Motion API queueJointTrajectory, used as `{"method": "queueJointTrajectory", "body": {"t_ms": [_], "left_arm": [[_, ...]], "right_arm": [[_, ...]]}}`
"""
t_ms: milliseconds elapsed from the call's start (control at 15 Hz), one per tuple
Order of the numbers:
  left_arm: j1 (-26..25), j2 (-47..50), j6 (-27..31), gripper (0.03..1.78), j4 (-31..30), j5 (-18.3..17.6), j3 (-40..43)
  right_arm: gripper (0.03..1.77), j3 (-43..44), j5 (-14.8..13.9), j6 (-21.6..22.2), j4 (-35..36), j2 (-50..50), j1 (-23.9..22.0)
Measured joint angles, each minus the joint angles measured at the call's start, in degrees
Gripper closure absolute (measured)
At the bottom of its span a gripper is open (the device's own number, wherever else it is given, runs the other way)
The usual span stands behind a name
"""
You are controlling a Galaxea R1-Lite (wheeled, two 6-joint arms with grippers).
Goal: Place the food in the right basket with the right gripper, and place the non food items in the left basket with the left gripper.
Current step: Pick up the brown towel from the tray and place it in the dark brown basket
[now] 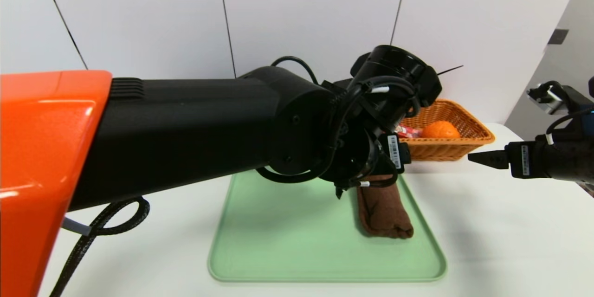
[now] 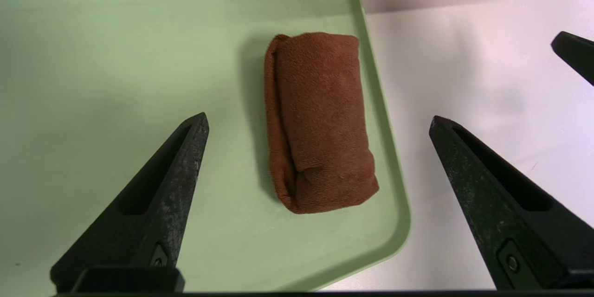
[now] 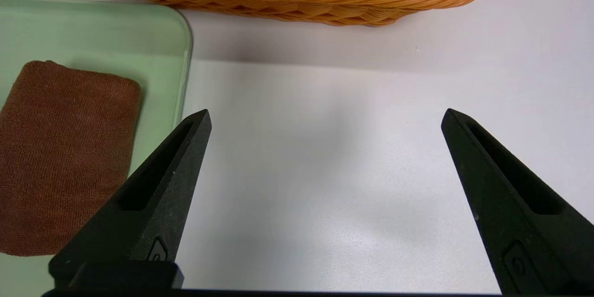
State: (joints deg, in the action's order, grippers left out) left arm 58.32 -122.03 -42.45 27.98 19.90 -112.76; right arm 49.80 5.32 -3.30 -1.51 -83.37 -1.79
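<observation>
left claw (image 2: 319,120): spread, empty | brown cloth (image 2: 320,120): on tray, below, between fingers

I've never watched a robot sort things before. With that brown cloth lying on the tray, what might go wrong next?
The folded brown cloth lies close against the green tray's raised edge, so one finger of the open left hand might catch the rim. Soft cloth may unfold when pinched. The open right hand waits nearby over the table, so the arms could bump.
</observation>
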Motion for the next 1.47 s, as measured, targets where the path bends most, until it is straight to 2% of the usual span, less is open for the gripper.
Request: {"method": "queueJointTrajectory", "body": {"t_ms": [400, 1467], "left_arm": [[2.9, -5.1, -0.9, 0.12, -5.3, 5.7, 0.0], [3.2, -14.0, 0.6, 0.12, -7.8, 6.1, -0.1]], "right_arm": [[0.09, -1.1, 0.0, 0.0, 0.1, 0.3, -0.1], [0.09, -2.5, 0.1, -0.1, 0.2, 0.4, -0.6]]}}
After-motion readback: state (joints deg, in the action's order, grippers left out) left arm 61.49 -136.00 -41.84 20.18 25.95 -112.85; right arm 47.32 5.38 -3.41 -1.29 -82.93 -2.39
